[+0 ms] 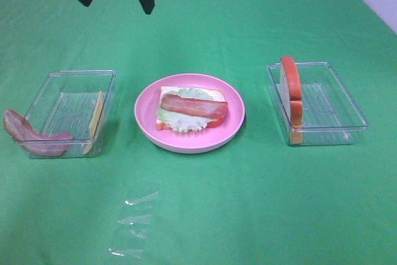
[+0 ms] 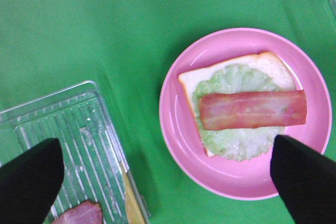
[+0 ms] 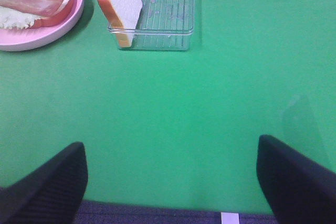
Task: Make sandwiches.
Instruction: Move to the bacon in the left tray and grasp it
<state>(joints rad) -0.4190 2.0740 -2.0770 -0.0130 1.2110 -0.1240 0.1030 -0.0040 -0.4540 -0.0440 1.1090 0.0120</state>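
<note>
- Noting the unfinished sandwich [image 1: 191, 108] at the middle of the pink round plastic plate [image 1: 186, 147]: white toy bread, pale green lettuce leaf [image 1: 177, 122], one reddish bacon strip [image 1: 195, 107] on top; no cheese or top slice on it yet.
- Noting the left gripper [image 2: 165, 145] spread wide and empty above the plate and the clear plastic left tray [image 1: 65, 110], and the right gripper [image 3: 168, 145] likewise wide and empty over bare green cloth [image 3: 210, 77], well apart from the clear plastic right tray [image 1: 329, 107].
- Risks pinching the left tray's wall along with the thin yellow cheese slice [image 1: 96, 122] leaning on it, or tipping that slice flat.
- Risks dragging the spare bacon strip [image 1: 28, 134], draped over that tray's corner, onto the cloth.
- Risks toppling the upright orange-crusted bread slice [image 1: 290, 88] in the right tray with a one-sided nudge.
- Risks sliding lettuce and bacon off the stack through an off-centre or pressing release.
</note>
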